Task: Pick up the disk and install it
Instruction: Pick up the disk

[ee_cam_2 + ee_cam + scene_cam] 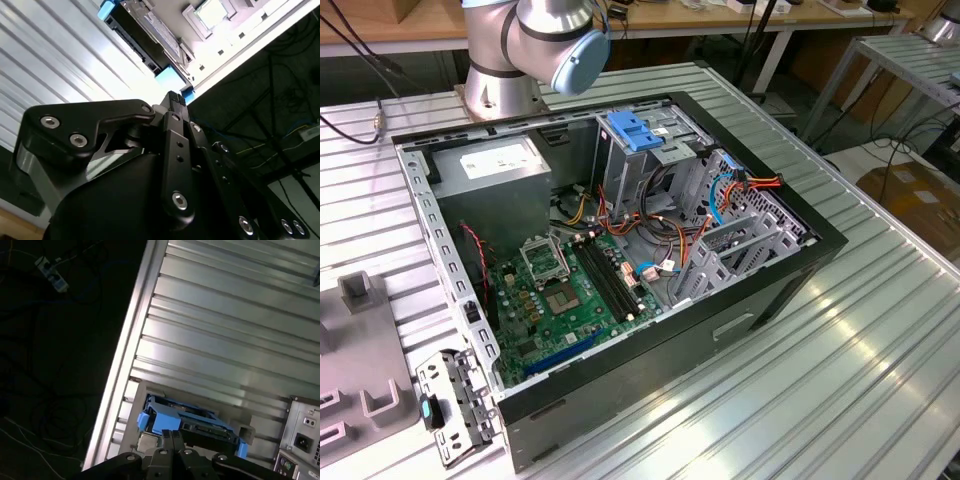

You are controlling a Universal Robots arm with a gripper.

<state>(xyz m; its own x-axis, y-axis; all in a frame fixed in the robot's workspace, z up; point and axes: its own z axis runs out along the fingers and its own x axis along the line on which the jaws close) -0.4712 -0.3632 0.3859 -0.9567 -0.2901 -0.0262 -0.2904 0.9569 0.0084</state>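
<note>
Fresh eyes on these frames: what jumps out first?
In the exterior view, the open PC case on the ribbed table stands out, with its green motherboard and a blue latch atop the bay. In both wrist views, the blue-edged disk lies near the table edge, just beyond the shut gripper, which holds nothing.

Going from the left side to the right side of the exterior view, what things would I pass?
Grey fixture → loose metal bracket → green motherboard → metal drive cage → brown box beyond the table's edge.
</note>
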